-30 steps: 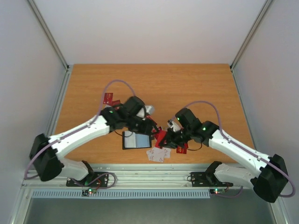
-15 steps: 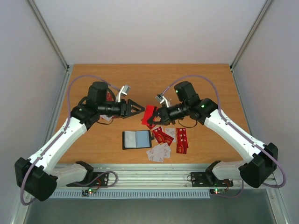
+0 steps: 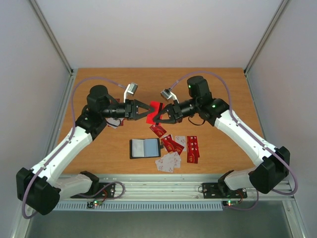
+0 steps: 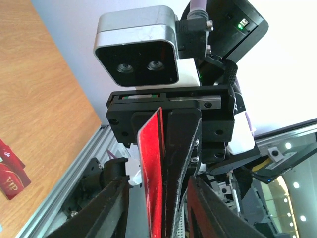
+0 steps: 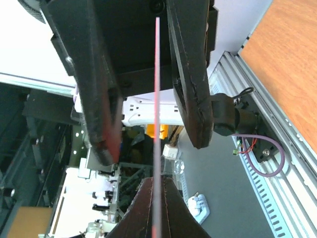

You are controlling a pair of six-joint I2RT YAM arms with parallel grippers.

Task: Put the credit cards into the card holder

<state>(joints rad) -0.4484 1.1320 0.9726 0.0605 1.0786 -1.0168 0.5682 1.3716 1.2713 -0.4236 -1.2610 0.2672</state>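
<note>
Top view, held card: one flat, glossy red card [image 3: 155, 107] up in the air at frame centre, above the wooden table [image 3: 213, 84], with part of its face turned to the camera.
Top view, right gripper [image 3: 157, 117]: clamped tight on that card from the right.
Top view, left gripper [image 3: 147, 110]: black wedge fingers parted, tips at the card's left side.
Top view, card holder [image 3: 144, 148]: black and squarish, lying open flat below centre with the grey-blue pockets up. Loose cards [image 3: 176, 149], red and white, are scattered just right of it.
Left wrist view, card: a thin red sliver. Its long edge runs bottom to top, leaning slightly right, beside the right gripper's matte black finger [image 4: 182, 148].
Right wrist view, card: dead edge-on, a hairline straight up the frame, pinched at the bottom. There's a left finger [image 5: 101, 99] on either side, neither touching.
</note>
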